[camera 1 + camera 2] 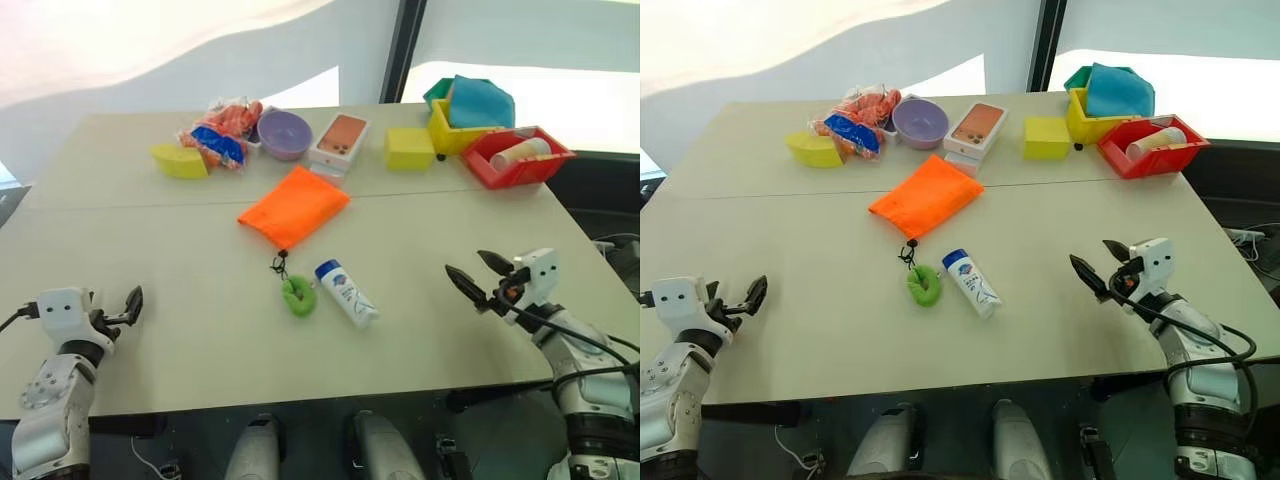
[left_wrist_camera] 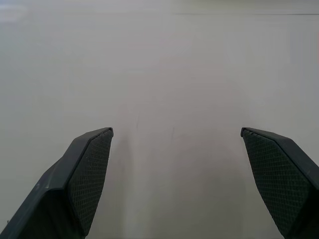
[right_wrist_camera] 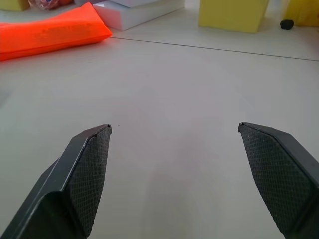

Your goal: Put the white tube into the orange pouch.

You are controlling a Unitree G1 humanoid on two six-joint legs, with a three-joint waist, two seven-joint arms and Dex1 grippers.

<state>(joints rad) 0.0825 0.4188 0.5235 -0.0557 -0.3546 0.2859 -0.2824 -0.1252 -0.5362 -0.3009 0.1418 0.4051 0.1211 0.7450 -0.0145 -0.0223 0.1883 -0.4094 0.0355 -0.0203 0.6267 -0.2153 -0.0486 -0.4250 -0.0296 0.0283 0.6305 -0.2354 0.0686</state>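
The white tube (image 1: 346, 293) lies flat on the beige table (image 1: 150, 260), near the middle and toward the near edge, its cap end pointing far-left. Just to its left sits the fuzzy green tassel (image 1: 298, 297), joined by a short black cord (image 1: 280, 264) to the near corner of the orange pouch (image 1: 294, 207), which lies flat a little farther back, apart from the tube. Along the far side stand a yellow wedge (image 1: 180, 160), crinkly snack packets (image 1: 222, 130), a purple bowl (image 1: 284, 133), a white box with an orange front (image 1: 339, 142) and a yellow block (image 1: 409, 148). At the far right a yellow bin (image 1: 447, 130) holds a blue cloth (image 1: 481, 101), and a red bin (image 1: 515, 160) holds a cream-coloured paper cylinder (image 1: 520, 152).

From the head, the left gripper (image 1: 120, 308) hovers at the near left edge and the right gripper (image 1: 478, 279) at the near right, both well apart from the tube. Each has its fingers spread and grasps nothing.

Looking along the left wrist, the two black fingers (image 2: 84, 179) stand wide apart over bare table.

Looking along the right wrist, the fingers (image 3: 82, 174) are likewise parted and empty, with the pouch, the white box and the yellow block beyond them across the table.
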